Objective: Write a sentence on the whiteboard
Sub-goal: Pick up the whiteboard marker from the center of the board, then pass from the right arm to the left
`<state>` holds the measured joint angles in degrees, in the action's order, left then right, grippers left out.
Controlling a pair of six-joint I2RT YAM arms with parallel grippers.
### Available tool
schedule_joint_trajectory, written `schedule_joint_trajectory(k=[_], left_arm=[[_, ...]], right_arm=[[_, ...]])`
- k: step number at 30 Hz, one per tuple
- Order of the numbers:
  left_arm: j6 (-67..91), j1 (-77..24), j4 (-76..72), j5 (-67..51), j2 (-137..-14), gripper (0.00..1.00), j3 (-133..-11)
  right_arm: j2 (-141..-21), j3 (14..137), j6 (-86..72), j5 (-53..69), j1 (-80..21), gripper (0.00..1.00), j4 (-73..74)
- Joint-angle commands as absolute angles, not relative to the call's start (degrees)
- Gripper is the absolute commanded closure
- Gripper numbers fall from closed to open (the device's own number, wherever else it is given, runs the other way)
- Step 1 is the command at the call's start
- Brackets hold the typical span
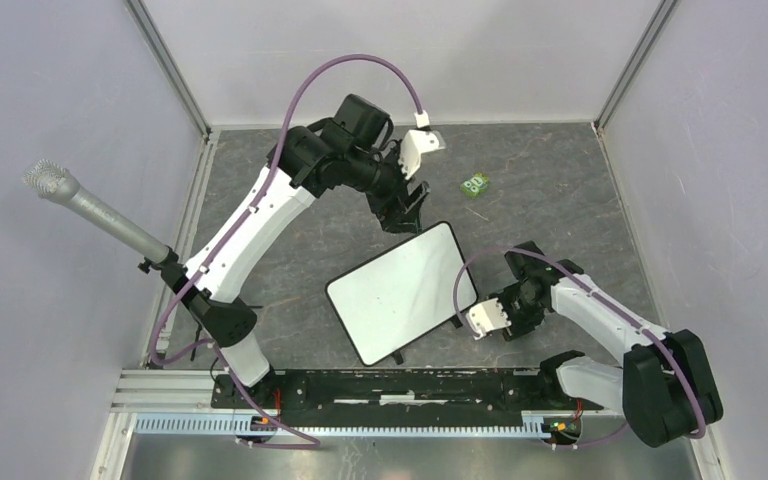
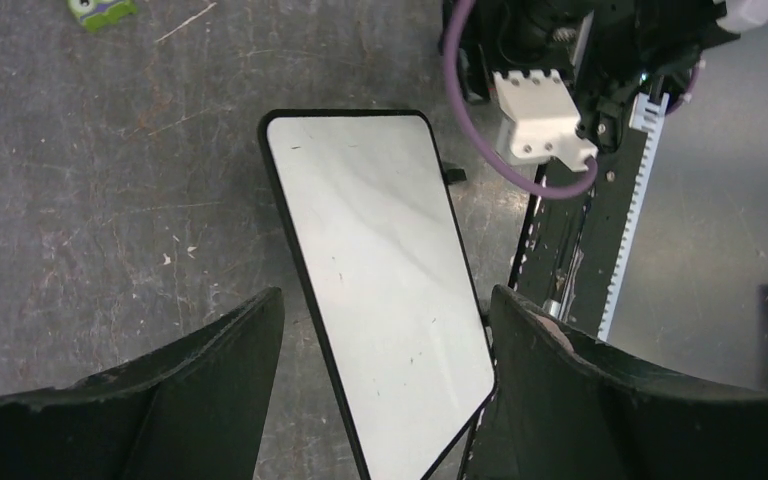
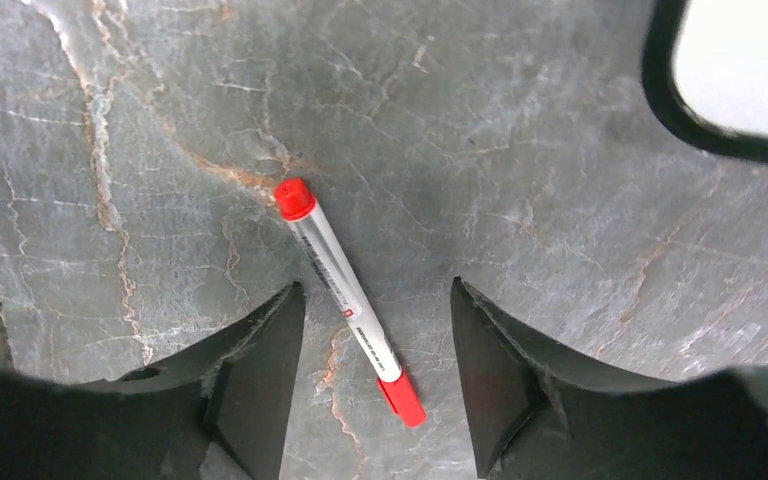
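Shows the whiteboard [image 1: 400, 290] lying flat and askew in the middle of the desk [image 1: 560, 190], plain white face up. Places the left tool [image 1: 410, 205] over the board's far end, jaws wide apart and holding nothing. Places the right tool [image 3: 376, 288] low beside the board's near right edge, jaws parted, straddling without touching a red-capped marker pen [image 3: 345, 295] that lies flat on the desk.

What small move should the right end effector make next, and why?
Probably lower slightly and close the right end effector on the slim white marker pen with red cap. It lies flat on the grey stone table between the open fingers, ungripped, and the flat white rectangular whiteboard is blank.
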<state>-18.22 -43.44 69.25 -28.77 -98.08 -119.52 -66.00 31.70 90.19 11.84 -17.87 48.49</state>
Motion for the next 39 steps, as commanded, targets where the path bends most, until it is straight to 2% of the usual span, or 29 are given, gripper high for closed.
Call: schedule_joint_trajectory(k=[1,6,10,15,20,22,27,30,35,37,39], left_arm=[[-12.0,-40.1,66.3,-33.6,-99.2,0.18,-121.6],[-10.7,-37.3,65.9,-38.1,-100.3,0.13,-123.0],[-8.6,-35.3,64.7,-39.3,-100.9,0.01,-124.5],[-3.1,-32.5,59.1,-35.2,-99.8,0.0,-123.9],[0.2,-31.8,55.5,-30.1,-98.3,0.0,-121.3],[0.8,-31.2,55.0,-28.9,-98.5,0.0,-121.9],[0.2,-26.7,55.0,-37.7,-99.2,0.0,-125.2],[2.7,-25.7,52.8,-35.7,-98.0,0.0,-125.2],[7.6,-23.5,42.8,-29.9,-92.8,0.0,-119.0],[8.7,-23.0,39.2,-28.2,-90.7,0.0,-116.1],[7.1,-23.1,38.5,-31.3,-89.9,0.0,-114.9]], right_arm=[[-66.9,28.0,92.5,4.2,-22.1,0.42,45.6],[-71.9,29.2,94.2,1.8,-24.7,0.57,47.6],[-76.4,33.0,94.0,2.3,-25.8,0.67,50.1],[-79.0,34.4,93.2,1.5,-27.5,0.8,50.5],[-77.8,38.2,89.4,4.6,-27.5,0.99,51.8],[-76.9,42.7,87.6,8.8,-26.3,1.0,54.4],[-78.0,60.0,85.9,21.1,-20.0,1.0,65.0],[-80.4,72.4,84.6,29.7,-15.3,1.0,71.8],[-82.9,89.3,72.6,44.8,-8.7,1.0,70.4],[-83.9,94.2,64.2,51.3,-7.1,1.0,66.9],[-83.6,95.7,53.0,56.4,-6.3,1.0,58.6]])
